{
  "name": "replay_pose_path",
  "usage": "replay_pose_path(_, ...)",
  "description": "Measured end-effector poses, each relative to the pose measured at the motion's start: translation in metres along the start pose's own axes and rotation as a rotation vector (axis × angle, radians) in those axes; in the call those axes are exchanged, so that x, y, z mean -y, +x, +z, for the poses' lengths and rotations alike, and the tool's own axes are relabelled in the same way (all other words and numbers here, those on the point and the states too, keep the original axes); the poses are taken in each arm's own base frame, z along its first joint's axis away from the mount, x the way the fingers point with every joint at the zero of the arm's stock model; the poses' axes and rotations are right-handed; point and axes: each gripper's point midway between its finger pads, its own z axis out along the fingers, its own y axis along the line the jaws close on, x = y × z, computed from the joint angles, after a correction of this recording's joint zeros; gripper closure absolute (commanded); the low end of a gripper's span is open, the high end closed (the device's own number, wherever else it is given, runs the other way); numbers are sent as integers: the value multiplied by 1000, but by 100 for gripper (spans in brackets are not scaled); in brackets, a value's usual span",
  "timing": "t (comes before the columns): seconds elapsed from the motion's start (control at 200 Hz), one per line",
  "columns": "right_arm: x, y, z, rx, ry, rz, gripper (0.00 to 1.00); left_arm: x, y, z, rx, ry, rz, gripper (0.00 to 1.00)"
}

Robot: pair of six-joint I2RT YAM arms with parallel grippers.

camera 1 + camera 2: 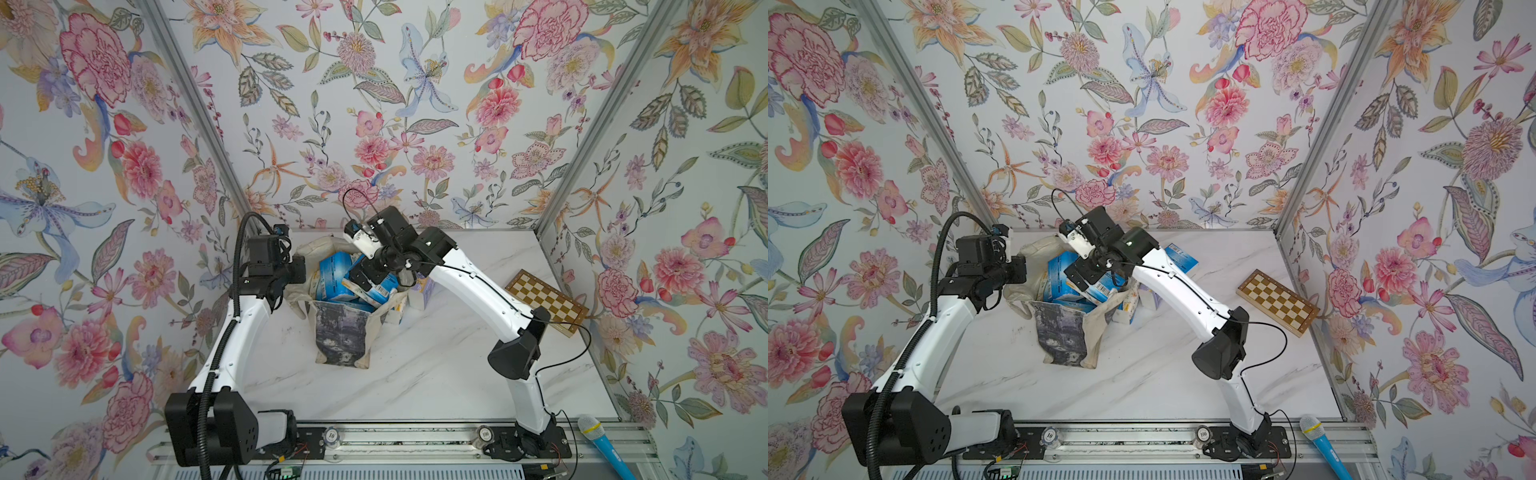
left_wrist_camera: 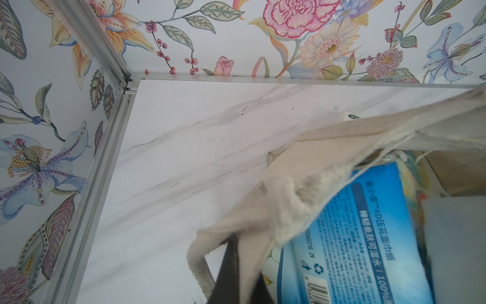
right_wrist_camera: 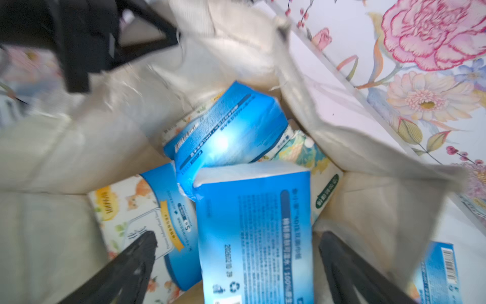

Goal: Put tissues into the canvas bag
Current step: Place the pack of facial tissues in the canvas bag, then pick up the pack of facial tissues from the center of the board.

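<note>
The canvas bag [image 1: 341, 336] is matt, coarse-woven cloth, fuzzy and frayed along its rim. The tissue packs [image 3: 252, 223] wear glossy, crinkled plastic film that catches glare. The table [image 1: 415, 374] looks smooth and marble-patterned; the chessboard [image 1: 546, 301] is wood with a slight sheen.

tissues [image 1: 332, 270] in the canvas bag [image 1: 338, 336] (one pack [image 1: 1181, 257] just right); chessboard [image 1: 546, 301] farther right.

The left arm [image 1: 245, 328] reaches from its base at 7 o'clock toward 12, and the left gripper [image 2: 236, 265] is pinched tight on the rim of the canvas bag [image 1: 340, 336]. The right arm [image 1: 469, 282] climbs from 5 o'clock and bends toward 10, wrist tipped down. The right gripper [image 3: 238, 237] has its jaws spread wide and empty.
</note>
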Motion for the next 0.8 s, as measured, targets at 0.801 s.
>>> replay_pose_path(0.801,307,137,-19,-62,579,603,14,-1,-1,-3,6,-3,-2,100)
